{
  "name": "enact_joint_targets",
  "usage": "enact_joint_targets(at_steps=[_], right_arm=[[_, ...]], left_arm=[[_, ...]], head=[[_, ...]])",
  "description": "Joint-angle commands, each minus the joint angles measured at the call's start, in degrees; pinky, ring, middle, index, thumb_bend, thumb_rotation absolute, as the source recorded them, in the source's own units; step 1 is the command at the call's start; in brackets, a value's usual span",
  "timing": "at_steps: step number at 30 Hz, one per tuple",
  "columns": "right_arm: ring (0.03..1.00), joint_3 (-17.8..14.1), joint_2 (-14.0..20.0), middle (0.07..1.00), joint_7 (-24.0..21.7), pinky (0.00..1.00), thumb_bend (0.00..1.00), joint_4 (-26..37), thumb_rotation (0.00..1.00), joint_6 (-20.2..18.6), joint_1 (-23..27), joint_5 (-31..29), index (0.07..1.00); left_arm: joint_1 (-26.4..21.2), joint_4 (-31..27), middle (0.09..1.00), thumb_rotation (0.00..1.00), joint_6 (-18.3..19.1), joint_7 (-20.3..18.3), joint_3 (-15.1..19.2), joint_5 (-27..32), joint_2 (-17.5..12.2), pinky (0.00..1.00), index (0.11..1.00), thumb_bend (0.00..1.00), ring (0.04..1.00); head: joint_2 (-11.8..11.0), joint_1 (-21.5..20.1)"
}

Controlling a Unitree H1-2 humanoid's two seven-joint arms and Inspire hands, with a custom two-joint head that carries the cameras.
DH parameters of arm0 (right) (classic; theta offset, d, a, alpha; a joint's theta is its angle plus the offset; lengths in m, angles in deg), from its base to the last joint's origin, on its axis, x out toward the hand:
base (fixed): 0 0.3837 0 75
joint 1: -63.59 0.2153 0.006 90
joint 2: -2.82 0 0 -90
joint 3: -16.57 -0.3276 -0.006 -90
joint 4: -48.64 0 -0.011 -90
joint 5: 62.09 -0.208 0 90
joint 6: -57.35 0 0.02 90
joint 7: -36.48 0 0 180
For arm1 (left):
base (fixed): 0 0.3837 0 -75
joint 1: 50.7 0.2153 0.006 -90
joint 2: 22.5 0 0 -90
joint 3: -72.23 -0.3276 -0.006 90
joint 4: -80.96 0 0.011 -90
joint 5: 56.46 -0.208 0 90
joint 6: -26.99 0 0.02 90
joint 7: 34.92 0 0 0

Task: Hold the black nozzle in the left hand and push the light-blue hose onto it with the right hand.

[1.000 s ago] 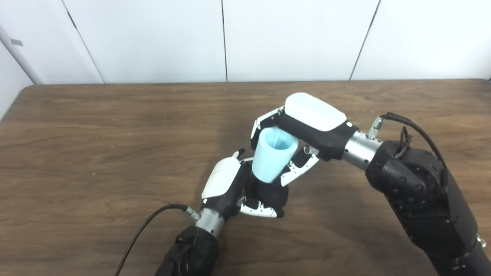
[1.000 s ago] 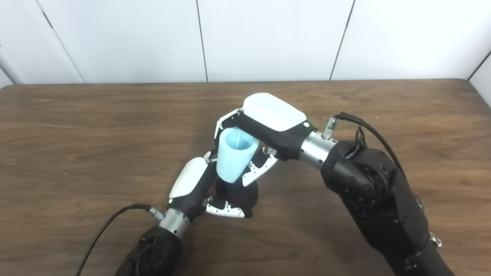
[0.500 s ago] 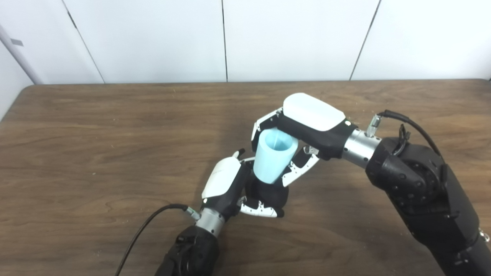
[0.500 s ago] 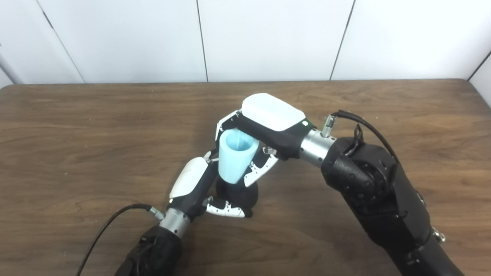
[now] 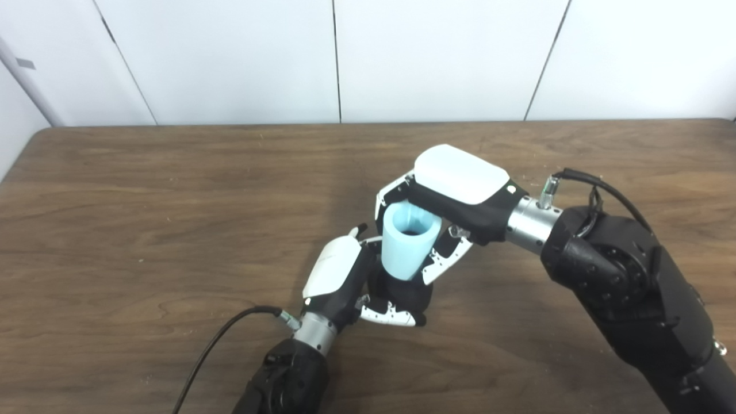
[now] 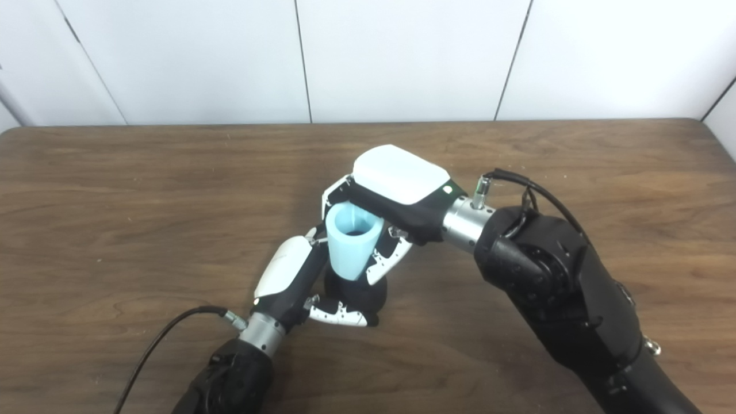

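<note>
The light-blue hose piece (image 5: pixel 406 240), a short tapered tube with its wide open mouth facing up, stands over the black nozzle (image 5: pixel 408 293). My right hand (image 5: pixel 451 195) is shut on the hose from the far right, fingers wrapped on both sides. The left hand (image 5: pixel 351 282) is shut on the nozzle, low on the table, white fingertips (image 5: pixel 388 315) curled round its near side. The hose's narrow lower end meets the top of the nozzle; how far it is seated is hidden. In the right eye view the hose (image 6: pixel 351 238) sits above the nozzle (image 6: pixel 356 296).
The brown wooden table (image 5: pixel 144 218) runs to a white panelled wall behind. A black cable (image 5: pixel 221 339) trails from the left wrist toward the near edge. Another cable (image 5: pixel 581 178) loops off the right wrist.
My right hand has come down and slightly left with the hose, and the hose now stands more upright and lower over the nozzle. The left hand has stayed put.
</note>
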Motion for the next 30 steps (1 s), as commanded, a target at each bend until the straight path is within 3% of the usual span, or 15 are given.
enact_joint_targets(at_steps=[1, 16, 30], right_arm=[[0.435, 0.95, 0.73, 0.495, -1.35, 0.32, 0.50, -0.61, 0.00, 0.51, -0.06, 2.08, 0.502], [0.429, 1.40, 0.91, 0.490, -0.05, 0.33, 0.50, -3.19, 0.00, 4.16, -1.00, 2.79, 0.501], [0.431, 1.64, 0.48, 0.497, -0.48, 0.32, 0.50, -4.30, 0.00, 2.84, -1.89, 2.02, 0.508]], left_arm=[[2.17, 2.86, 0.475, 0.00, 2.43, -3.00, -1.51, -1.16, -0.96, 1.00, 0.508, 0.52, 0.690], [1.99, 2.83, 0.476, 0.00, 2.70, -3.09, -1.49, -0.97, -0.81, 1.00, 0.507, 0.52, 0.682], [1.97, 2.96, 0.476, 0.00, 2.69, -2.86, -1.28, -0.70, -0.72, 1.00, 0.507, 0.52, 0.685]], head=[[-0.02, 0.06], [0.12, -0.19], [0.12, -0.04]])
